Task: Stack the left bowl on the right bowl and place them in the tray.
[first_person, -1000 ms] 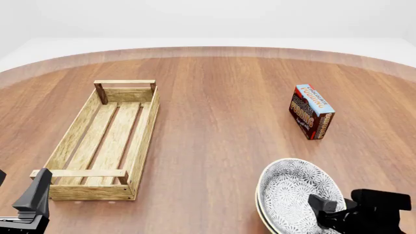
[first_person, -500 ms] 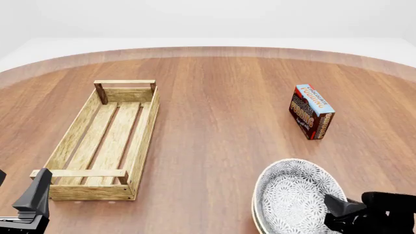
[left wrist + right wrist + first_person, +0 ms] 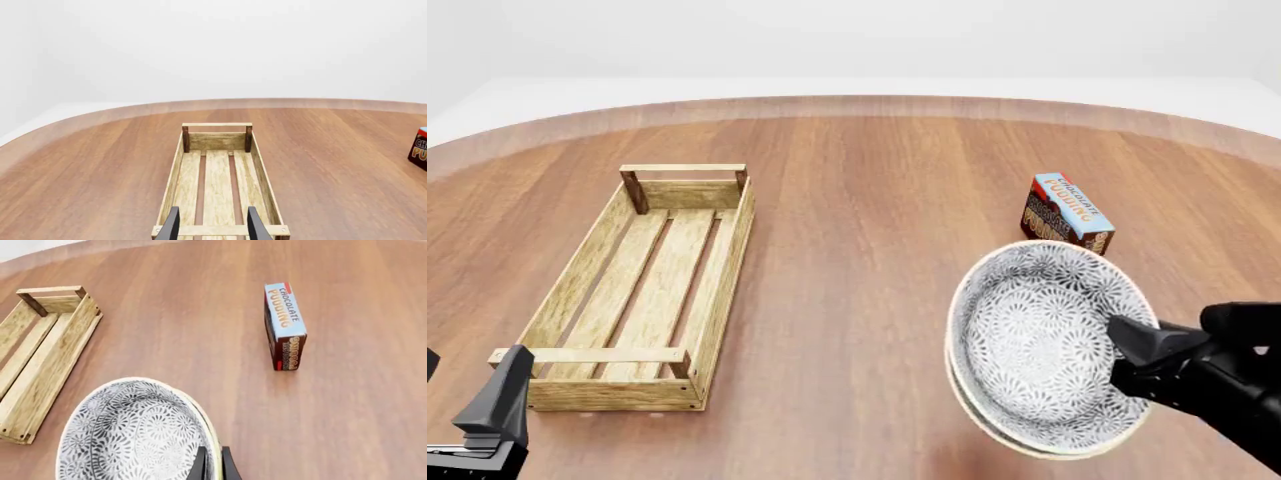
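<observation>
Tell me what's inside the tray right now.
Nothing: the tray shows only bare slats in the front and left wrist views. The stacked bowls are off to its right, held by the right gripper. The near end wall hides its inner foot.

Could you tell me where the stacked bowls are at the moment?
In the front view the stacked bowls are at the lower right, held by the right gripper just in front of the pudding box and well to the right of the tray.
</observation>
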You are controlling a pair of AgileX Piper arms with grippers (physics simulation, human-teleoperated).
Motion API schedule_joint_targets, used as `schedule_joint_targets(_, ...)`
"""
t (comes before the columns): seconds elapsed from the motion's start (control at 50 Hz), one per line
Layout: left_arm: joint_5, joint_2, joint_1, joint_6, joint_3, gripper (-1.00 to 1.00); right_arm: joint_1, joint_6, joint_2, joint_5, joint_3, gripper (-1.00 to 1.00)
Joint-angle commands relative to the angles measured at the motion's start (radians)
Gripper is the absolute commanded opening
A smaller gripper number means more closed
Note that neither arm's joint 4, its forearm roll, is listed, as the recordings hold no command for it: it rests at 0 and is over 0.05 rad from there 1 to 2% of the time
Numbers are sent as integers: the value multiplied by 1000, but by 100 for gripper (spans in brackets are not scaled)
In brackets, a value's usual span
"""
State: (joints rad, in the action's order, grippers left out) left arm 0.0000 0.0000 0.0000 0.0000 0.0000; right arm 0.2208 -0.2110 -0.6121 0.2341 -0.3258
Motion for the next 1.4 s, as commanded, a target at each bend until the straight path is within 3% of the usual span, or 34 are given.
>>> schedule_joint_targets(0.02, 0, 0, 0, 0, 0, 100, 8, 30, -98, 12, -169, -100)
schedule_joint_targets(0.32, 0, 0, 0, 0, 0, 100, 76, 97, -424, -48, -449, -100)
schedule_joint_targets(0.58, 0, 0, 0, 0, 0, 100, 142, 132, -671, 15, -799, -100)
schedule_joint_targets(0.78, 0, 0, 0, 0, 0, 100, 177, 103, -770, 50, -986, -100)
schedule_joint_targets(0.88, 0, 0, 0, 0, 0, 100, 243, 80, -827, 48, -1070, -100)
schedule_joint_targets(1.14, 0, 0, 0, 0, 0, 100, 347, 105, -1050, 132, -1402, -100)
schedule_joint_targets(1.4, 0, 0, 0, 0, 0, 100, 427, 59, -1227, 105, -1572, -100)
